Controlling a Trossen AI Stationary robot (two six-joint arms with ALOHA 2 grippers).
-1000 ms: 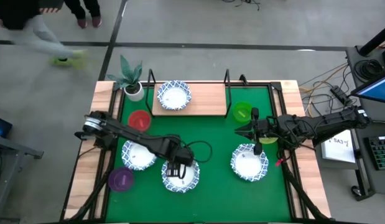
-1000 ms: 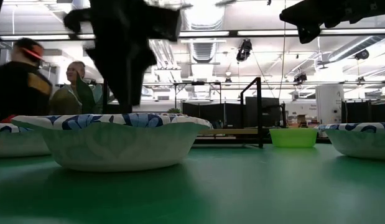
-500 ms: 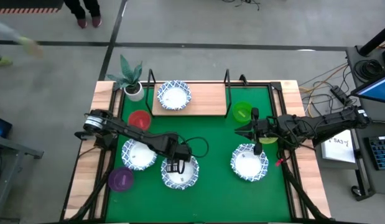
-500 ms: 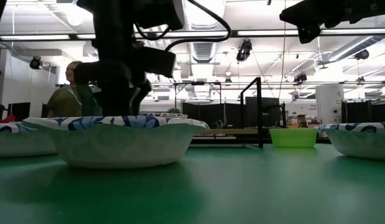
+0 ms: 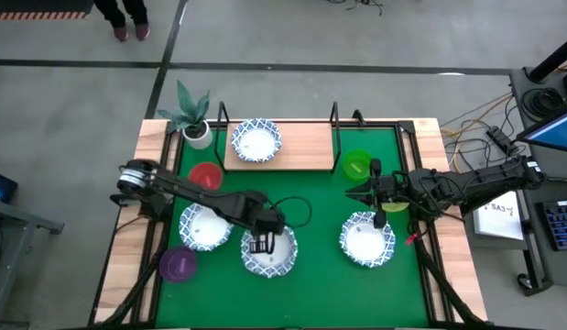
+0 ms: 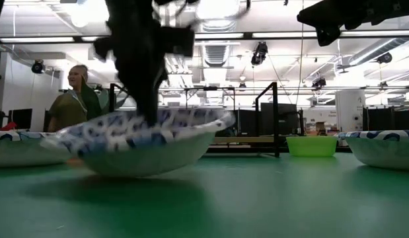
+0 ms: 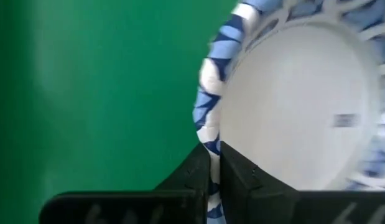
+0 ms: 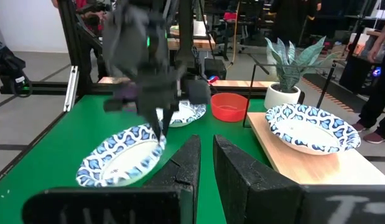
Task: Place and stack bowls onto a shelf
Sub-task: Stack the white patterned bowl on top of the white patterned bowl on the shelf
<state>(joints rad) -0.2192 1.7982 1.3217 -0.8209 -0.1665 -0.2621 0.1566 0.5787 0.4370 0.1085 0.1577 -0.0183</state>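
Note:
My left gripper (image 5: 262, 244) is shut on a wide white bowl with a blue-patterned outside (image 5: 270, 254) on the green mat, near the table's near edge. In the low view this bowl (image 6: 145, 142) sits tilted, its right side higher. My right gripper (image 5: 351, 192) hangs shut and empty above the mat, right of centre; in its wrist view its fingers (image 8: 206, 149) hold nothing. The shelf (image 5: 306, 147) stands at the far edge with one blue-patterned bowl (image 5: 256, 141) resting on its board. My left gripper pinches the bowl's rim (image 7: 211, 152) on its far side, one finger inside the bowl and one outside. The fingers come from above, pointing down. The bowl is tilted, its underside (image 6: 135, 173) still low over the mat; whether it touches, I cannot tell.
Two more blue-patterned bowls (image 5: 204, 227) (image 5: 366, 239) lie on the mat, with a red (image 5: 206, 176), a green (image 5: 356, 166), a purple (image 5: 179, 264) and a yellow-green bowl (image 5: 394, 206). A potted plant (image 5: 195, 124) stands beside the shelf. A person (image 6: 75, 99) stands behind the table.
My left gripper has shut on the bowl's far rim. The bowl, level before, has tipped, with its right side up in the low view, and has shifted a little toward the far edge. A person behind the table has walked off.

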